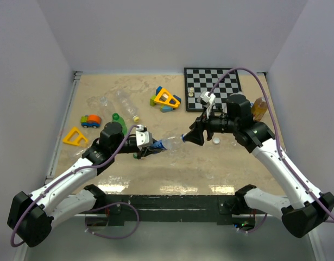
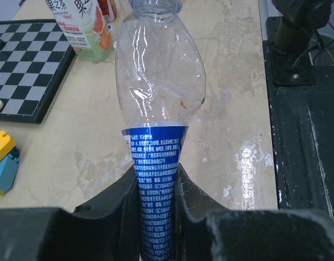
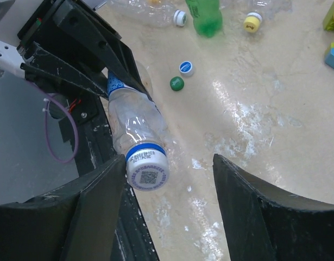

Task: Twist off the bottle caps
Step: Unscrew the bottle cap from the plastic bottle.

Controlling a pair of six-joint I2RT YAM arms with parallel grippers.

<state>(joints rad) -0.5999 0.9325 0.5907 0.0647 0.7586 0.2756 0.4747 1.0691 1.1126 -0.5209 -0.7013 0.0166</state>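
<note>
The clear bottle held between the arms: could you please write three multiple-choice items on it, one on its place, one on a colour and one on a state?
1. Where is the clear bottle?
A. Lying on the chessboard.
B. Clamped in the left gripper.
C. Standing on the table.

2. What colour is its cap?
A. Yellow.
B. Green.
C. White, above a blue ring.

3. How is the right gripper?
A. Open about the cap.
B. Shut on the cap.
C. Out of view.

Answers:
1 B, the jaws pinch its blue label.
2 C, the right wrist view shows the white top.
3 A, a wide gap shows beside the cap.
</note>
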